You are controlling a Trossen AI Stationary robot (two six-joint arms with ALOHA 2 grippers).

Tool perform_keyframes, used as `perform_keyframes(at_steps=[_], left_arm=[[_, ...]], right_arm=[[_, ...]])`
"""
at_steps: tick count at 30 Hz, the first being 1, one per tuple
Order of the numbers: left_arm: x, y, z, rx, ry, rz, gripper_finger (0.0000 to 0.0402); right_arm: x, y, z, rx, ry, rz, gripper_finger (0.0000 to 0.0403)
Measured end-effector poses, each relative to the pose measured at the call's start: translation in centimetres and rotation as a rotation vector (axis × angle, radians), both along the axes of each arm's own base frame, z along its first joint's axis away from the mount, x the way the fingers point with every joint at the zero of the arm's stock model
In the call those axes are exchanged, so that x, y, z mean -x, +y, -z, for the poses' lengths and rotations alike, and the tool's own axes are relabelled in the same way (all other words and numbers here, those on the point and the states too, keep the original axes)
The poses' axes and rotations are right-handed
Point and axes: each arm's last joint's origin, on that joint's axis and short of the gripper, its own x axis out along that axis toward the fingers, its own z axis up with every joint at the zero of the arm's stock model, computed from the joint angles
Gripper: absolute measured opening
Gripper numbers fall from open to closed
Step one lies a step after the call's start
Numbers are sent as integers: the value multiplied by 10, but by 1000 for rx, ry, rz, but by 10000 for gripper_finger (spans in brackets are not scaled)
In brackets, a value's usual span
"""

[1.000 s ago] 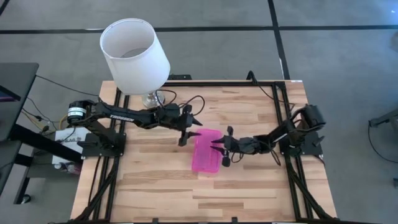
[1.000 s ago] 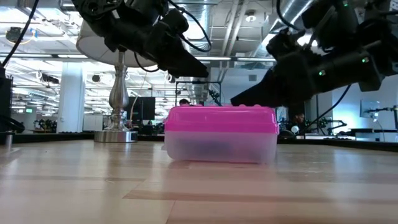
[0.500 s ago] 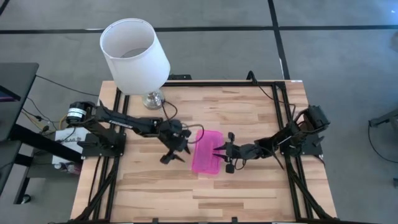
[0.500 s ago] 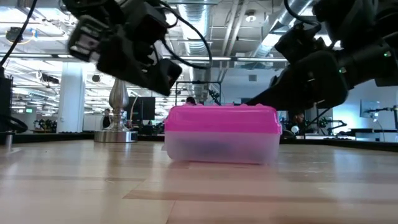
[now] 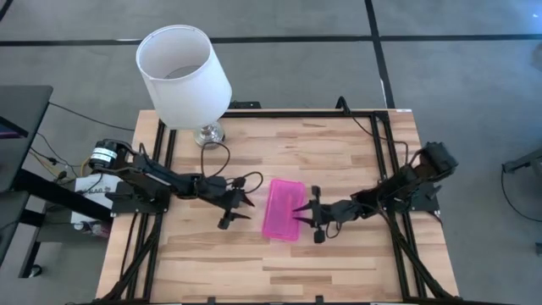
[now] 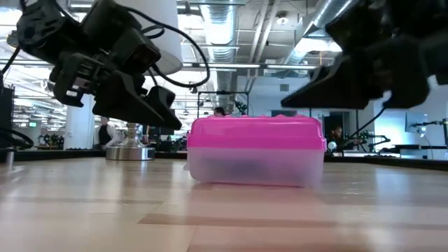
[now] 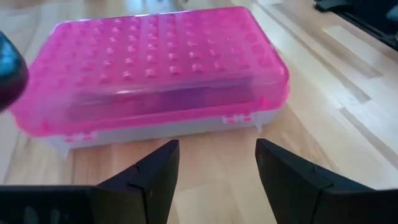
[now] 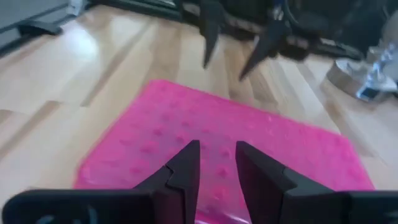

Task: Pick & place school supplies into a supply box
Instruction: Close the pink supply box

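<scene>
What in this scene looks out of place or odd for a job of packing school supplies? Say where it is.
A white lamp stands at the table's far left corner, unrelated to packing. The pink-lidded supply box lies closed mid-table, slightly askew to the table edges. No loose supplies show.

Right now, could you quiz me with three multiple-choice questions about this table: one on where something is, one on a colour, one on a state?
1. Where does the lamp stand?
A. far left corner
B. near right corner
C. on the box

2. What colour is the supply box lid?
A. green
B. pink
C. black

3. How is the box lid?
A. off
B. propped open
C. shut

Answers:
1 A, the high view shows it behind the left pincer.
2 B, every view shows bright pink.
3 C, the low view shows it flat on the clear base; the right pincer's tips are above its right edge.
</scene>
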Motion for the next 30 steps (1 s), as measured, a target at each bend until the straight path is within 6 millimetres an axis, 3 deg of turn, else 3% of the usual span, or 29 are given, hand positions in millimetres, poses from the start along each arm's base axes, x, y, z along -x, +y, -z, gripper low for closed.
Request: perform_keyframes(at_steps=[7,11,15,24,30], left_arm=[[3,-1,2,23,0,-33,208],[3,-3,1,-5,-15,-78,208],[2,-3,1,-30,-23,-118,208],[1,-2,0,-77,-56,-153,208],[-12,-3,22,-98,-41,-161,208]], right_arm=[[15,13,-21,21,3,-64,100],[29,11,-13,-51,165,55,100],[35,12,-4,-76,220,157,100],[26,0,17,-118,258,266,100],[19,-7,20,-145,249,280,100]])
